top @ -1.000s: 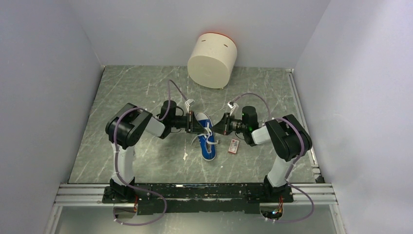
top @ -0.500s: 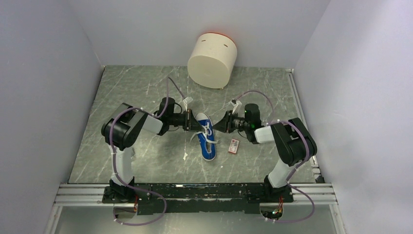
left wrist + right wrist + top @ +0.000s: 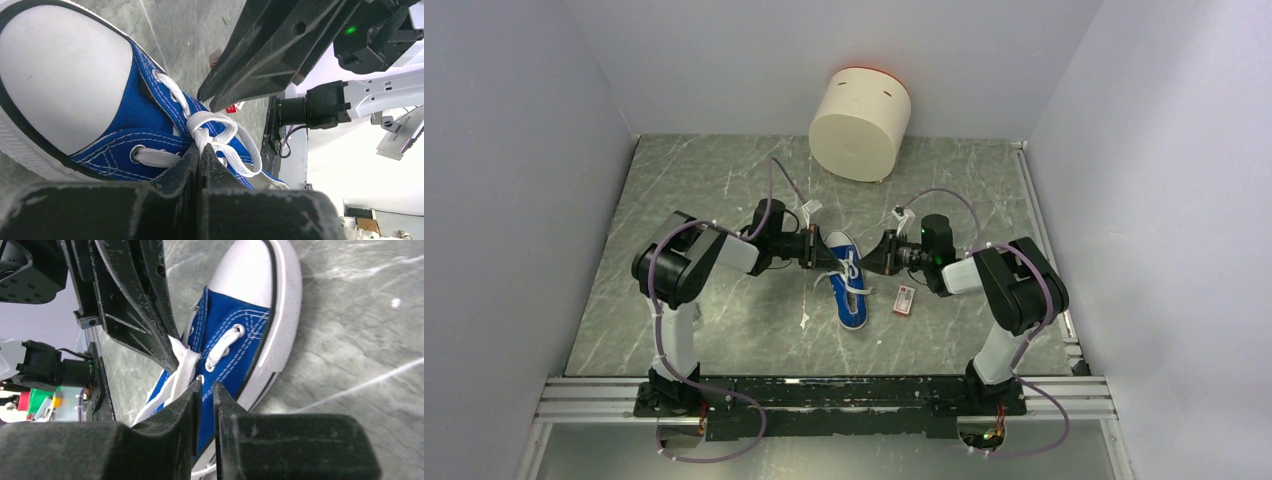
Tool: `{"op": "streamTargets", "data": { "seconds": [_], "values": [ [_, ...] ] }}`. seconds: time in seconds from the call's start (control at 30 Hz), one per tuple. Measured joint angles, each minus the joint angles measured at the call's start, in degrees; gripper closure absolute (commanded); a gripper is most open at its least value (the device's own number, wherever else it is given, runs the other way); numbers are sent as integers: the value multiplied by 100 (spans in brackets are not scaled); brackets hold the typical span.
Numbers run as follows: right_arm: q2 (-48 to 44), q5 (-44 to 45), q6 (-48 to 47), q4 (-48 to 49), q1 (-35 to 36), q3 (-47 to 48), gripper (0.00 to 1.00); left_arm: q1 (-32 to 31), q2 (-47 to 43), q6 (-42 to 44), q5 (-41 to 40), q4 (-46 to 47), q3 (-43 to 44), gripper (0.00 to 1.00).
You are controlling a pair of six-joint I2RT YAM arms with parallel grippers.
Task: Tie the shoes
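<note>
There is one blue sneaker (image 3: 849, 285) on the one table (image 3: 724, 200). Two robot arms flank it, the left arm (image 3: 686, 262) to its left and the right arm (image 3: 1014, 280) to its right. One small red-and-white packet (image 3: 905, 299) lies just right of the sneaker. One cream tub (image 3: 860, 123) stands well beyond it, and one white scrap (image 3: 804, 321) lies near its left side.

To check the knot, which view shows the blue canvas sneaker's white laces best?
Left wrist view: the white laces loop large and sharp. The right wrist view shows fewer strands; the top view, only tiny lines.
</note>
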Motion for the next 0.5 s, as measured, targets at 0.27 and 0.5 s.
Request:
{"op": "streamTargets", "data": {
  "seconds": [0.27,0.5],
  "values": [
    [-212,92,-214,-326,-70,-26,88,33,-44,122,9,-162,4,95],
    [-98,70,-282,-358,109,15,90,33,0,-289,125,308,-22,95]
  ]
}}
